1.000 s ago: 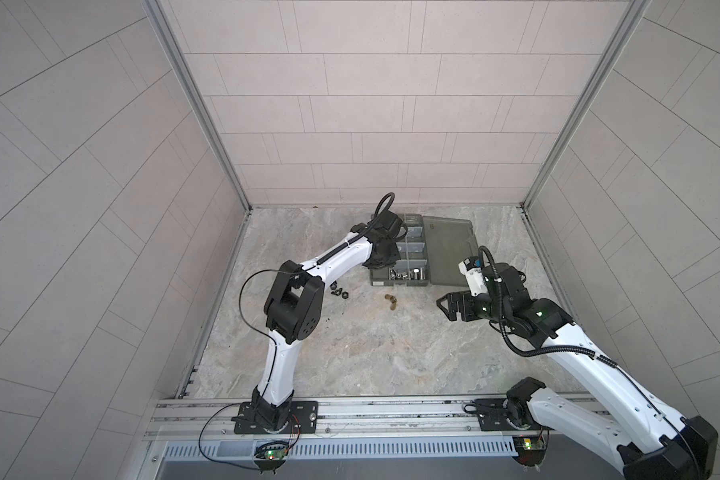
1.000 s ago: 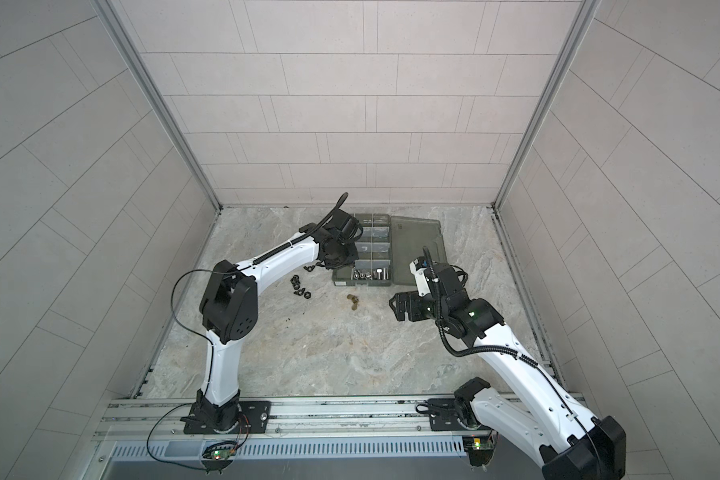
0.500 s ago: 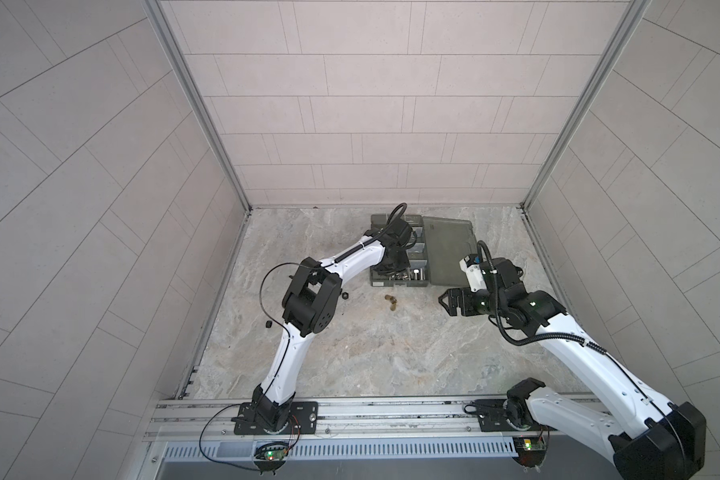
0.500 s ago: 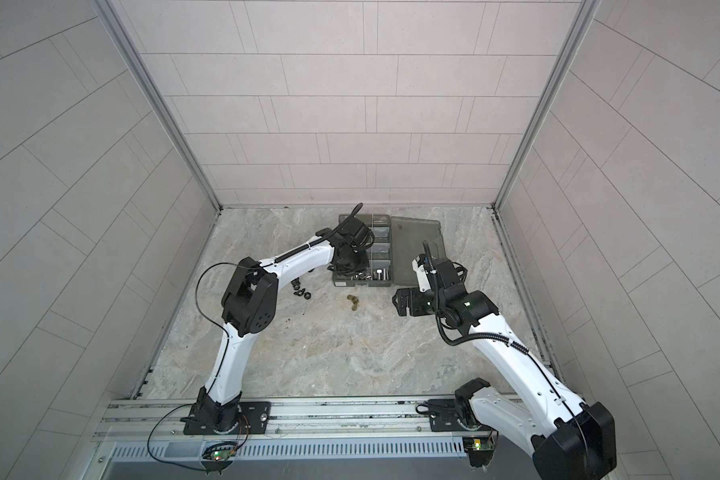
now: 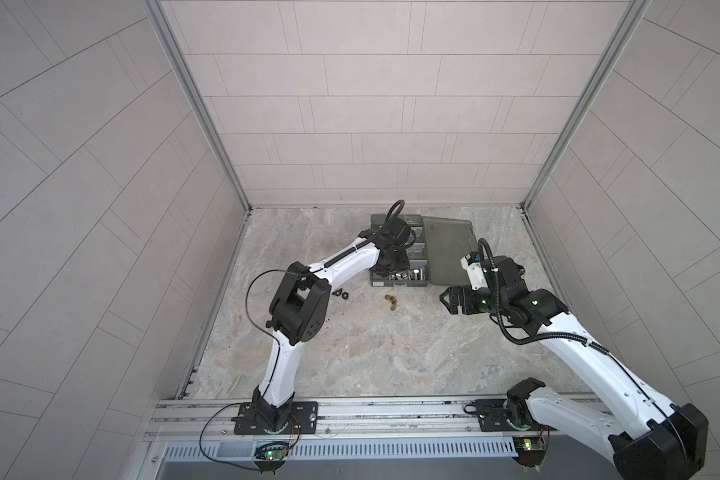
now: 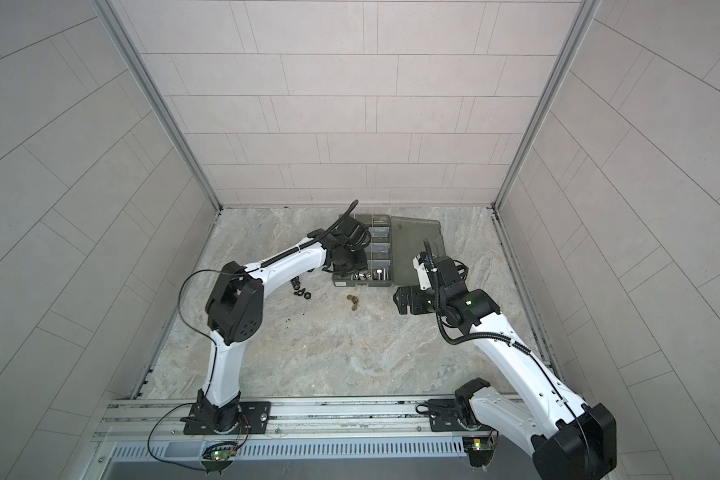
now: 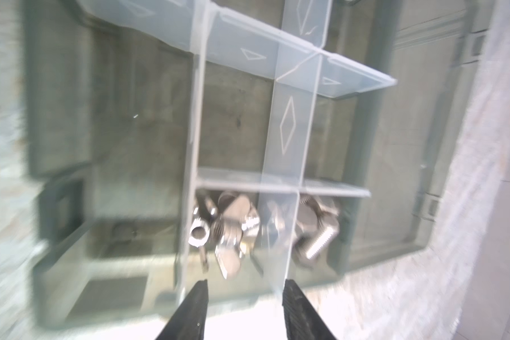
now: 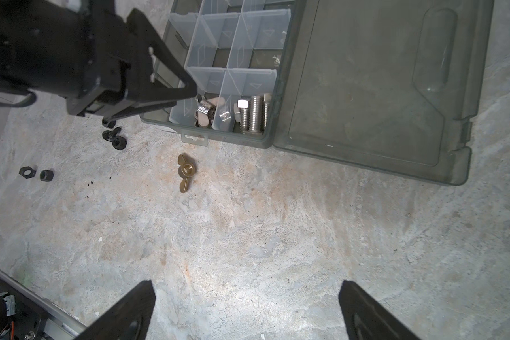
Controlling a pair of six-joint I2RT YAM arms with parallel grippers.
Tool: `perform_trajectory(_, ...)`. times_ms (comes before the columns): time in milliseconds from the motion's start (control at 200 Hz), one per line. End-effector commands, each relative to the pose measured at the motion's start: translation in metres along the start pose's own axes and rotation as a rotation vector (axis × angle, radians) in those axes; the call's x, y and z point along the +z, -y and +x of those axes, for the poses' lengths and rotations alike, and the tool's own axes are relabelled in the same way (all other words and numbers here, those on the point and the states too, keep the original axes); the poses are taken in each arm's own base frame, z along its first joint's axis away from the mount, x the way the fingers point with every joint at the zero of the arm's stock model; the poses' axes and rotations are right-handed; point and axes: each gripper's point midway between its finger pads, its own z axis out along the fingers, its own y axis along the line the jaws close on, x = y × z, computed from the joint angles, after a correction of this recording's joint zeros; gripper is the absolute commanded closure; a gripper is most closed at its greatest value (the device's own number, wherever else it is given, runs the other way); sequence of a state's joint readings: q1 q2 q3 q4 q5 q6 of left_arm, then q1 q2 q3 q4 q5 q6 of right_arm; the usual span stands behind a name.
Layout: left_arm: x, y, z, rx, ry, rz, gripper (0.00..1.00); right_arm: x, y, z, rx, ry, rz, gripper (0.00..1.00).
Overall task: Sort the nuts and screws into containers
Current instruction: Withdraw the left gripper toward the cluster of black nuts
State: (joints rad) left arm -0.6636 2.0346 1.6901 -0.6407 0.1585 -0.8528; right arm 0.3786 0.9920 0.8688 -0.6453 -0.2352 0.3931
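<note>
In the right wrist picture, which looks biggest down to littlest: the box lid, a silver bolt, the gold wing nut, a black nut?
1. box lid, by far the largest.
2. gold wing nut and silver bolt, which look about alike, too close to rank.
3. black nut, the smallest.

1. Just ahead of my left gripper (image 7: 246,281), the organizer box (image 7: 59,132) looks like smooth, smoky translucent plastic. Its dividers (image 7: 286,132) are a clearer, glossy plastic.
2. Just beyond those fingertips, the silver wing nuts (image 7: 227,229) and the threaded hex bolts (image 7: 318,244) are bright, shiny metal.
3. Ahead of my right gripper (image 8: 246,282), the brass wing nut (image 8: 185,172) has a dull yellow sheen, and the black nuts (image 8: 114,138) look matt.
4. Beneath that gripper, the tabletop (image 8: 248,235) reads as matt, mottled stone.
5. Its fingers (image 8: 124,312) look like matt black plastic.
</note>
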Motion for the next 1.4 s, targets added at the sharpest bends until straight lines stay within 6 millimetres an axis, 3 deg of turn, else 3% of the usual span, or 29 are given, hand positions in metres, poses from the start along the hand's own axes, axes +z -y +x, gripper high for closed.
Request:
perform_trajectory(0, -0.037, 0.001, 0.003, 0.015, 0.060, 0.043, 0.53, -0.012, 0.000, -0.006, -0.009, 0.027, 0.008, 0.01)
perform_trajectory(135, -0.052, -0.030, 0.027, 0.002, 0.066, 0.023, 0.53, -0.015, -0.001, -0.003, -0.004, 0.028, 0.000, 0.01)
perform_trajectory(395, -0.063, -0.119, 0.084, -0.043, 0.093, -0.086, 0.53, -0.013, 0.002, 0.006, 0.002, 0.002, 0.005, 0.01)
perform_trajectory(610, -0.081, -0.162, 0.108, -0.039, 0.128, -0.145, 0.53, -0.011, 0.011, 0.017, 0.027, -0.003, 0.038, 0.01)
perform_trajectory(801, -0.110, -0.203, 0.102, -0.059, 0.267, -0.246, 0.46, -0.010, 0.011, 0.021, 0.050, -0.002, 0.028, 0.01)
perform_trajectory(931, -0.114, -0.222, 0.095, -0.144, 0.271, -0.233, 0.44, -0.003, 0.010, 0.022, 0.035, -0.019, 0.029, 0.01)
perform_trajectory(1161, -0.112, -0.233, 0.068, -0.233, 0.241, -0.221, 0.43, 0.000, 0.008, 0.019, 0.013, -0.026, 0.021, 0.01)
perform_trajectory(1391, -0.113, -0.230, 0.018, -0.259, 0.245, -0.241, 0.46, 0.013, 0.003, 0.023, 0.017, -0.046, -0.018, 0.01)
